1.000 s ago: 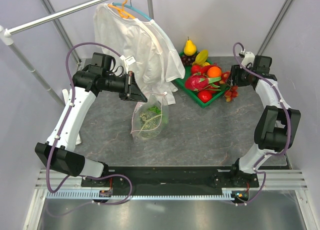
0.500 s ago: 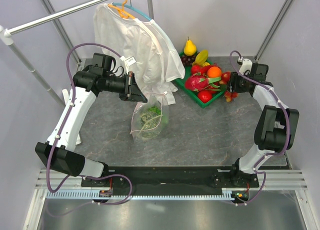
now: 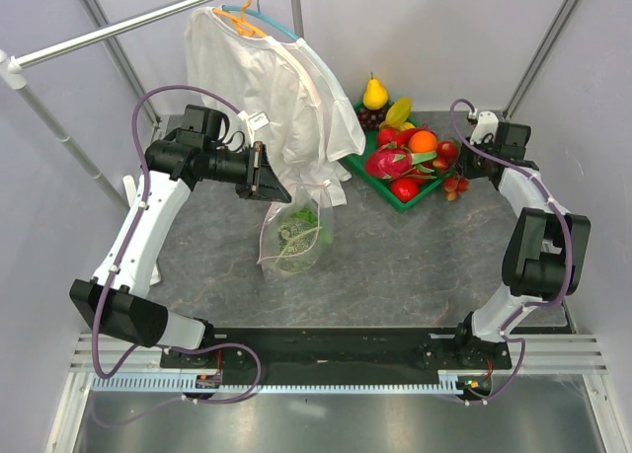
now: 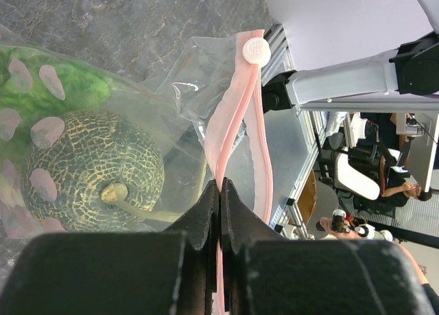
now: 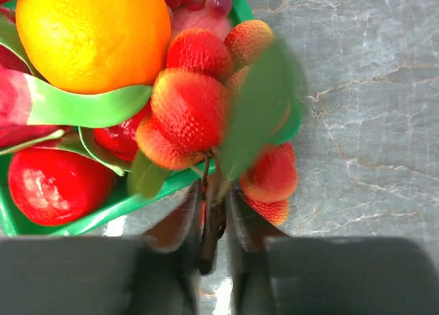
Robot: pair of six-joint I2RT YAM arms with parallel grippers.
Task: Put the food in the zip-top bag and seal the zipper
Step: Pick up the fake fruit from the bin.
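Top external view: the right hand [image 3: 464, 167] is shown brought in over the far right corner of the green tray [image 3: 363, 174], closer to the fruit than a second before. The lychee bunch [image 3: 455, 186] lies at the tray's edge just beneath it. Right wrist view: the jaws, wider a moment ago, are seen drawn narrow on either side of the bunch's stem [image 5: 209, 232], near the orange [image 5: 92, 33]. Whether the stem is yet pinched cannot be told, since the fingers are blurred. The left hand [image 3: 265, 177] has not moved and is clamped on the pink zipper [image 4: 236, 102], by which the zip-top bag [image 3: 293, 238] is hung upright over the table [image 3: 395, 265]. The netted melon [image 4: 96, 171] and lettuce [image 4: 41, 95] are already inside. The change is judged to mark the start of a pick: the lychees are taken to be the next food for the bag's parted mouth, and sealing is not yet due.
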